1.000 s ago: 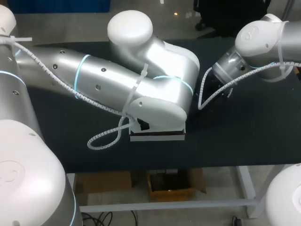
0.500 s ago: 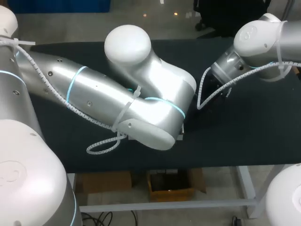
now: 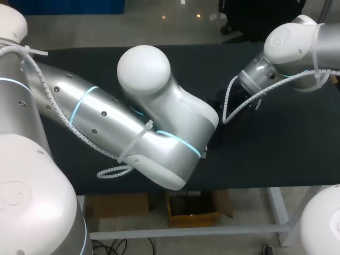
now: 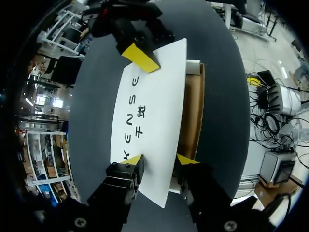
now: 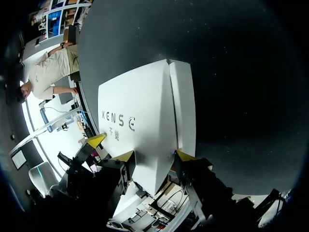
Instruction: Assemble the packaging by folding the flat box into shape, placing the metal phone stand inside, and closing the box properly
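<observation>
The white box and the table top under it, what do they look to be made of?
Box: likely cardboard, smooth matt white outside, raw brown inside where it gapes. Table top: dark, matt, finely speckled; perhaps a fabric or rubber mat, cannot say which.

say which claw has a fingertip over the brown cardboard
The left claw, beside the white lid; the right claw is over the lid's far end.

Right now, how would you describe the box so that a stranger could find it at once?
Look at the black table; between my left gripper and right gripper lies the box. Its flat white top with dark print, and the brown cardboard showing along one side, set it apart from the black table and the dark grippers.
</observation>
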Robot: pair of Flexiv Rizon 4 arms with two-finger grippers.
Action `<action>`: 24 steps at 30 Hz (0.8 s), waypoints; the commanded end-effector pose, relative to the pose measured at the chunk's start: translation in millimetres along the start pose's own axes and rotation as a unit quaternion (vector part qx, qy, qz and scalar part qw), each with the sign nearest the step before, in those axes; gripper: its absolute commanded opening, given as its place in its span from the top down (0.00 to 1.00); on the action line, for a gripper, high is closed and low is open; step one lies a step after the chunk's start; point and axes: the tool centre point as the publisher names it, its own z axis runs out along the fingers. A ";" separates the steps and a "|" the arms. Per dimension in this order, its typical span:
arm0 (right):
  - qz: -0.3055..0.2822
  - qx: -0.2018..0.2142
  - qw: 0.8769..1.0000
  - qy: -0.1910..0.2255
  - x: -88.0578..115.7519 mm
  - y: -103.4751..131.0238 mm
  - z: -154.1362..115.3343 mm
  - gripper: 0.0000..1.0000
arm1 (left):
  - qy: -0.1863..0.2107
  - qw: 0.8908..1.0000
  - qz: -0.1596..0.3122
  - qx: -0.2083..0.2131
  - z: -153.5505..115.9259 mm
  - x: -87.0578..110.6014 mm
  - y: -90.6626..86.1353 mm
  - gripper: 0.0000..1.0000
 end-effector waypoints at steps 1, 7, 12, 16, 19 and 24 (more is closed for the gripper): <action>0.000 0.001 1.000 0.000 -0.1 -0.4 -0.7 0.50 | -0.036 0.999 0.004 0.001 5.6 7.5 -0.7 0.59; 0.000 0.000 1.000 0.000 -0.8 -1.8 -1.6 0.49 | -0.046 0.999 0.010 0.002 10.2 11.3 -0.9 0.62; -0.002 -0.001 1.000 -0.001 -0.2 -3.1 -1.8 0.50 | -0.050 0.999 0.011 0.004 12.2 13.5 -0.7 0.64; -0.002 -0.002 1.000 -0.002 0.3 -3.8 -2.0 0.50 | -0.053 0.998 0.013 0.003 13.6 15.6 -0.6 0.64; -0.003 -0.003 1.000 -0.002 0.1 -5.2 -2.8 0.50 | -0.055 0.998 0.013 0.003 14.1 16.5 0.2 0.63; -0.003 -0.006 1.000 -0.001 -1.3 -7.6 -4.4 0.50 | -0.056 0.998 0.012 0.004 14.5 18.1 1.1 0.62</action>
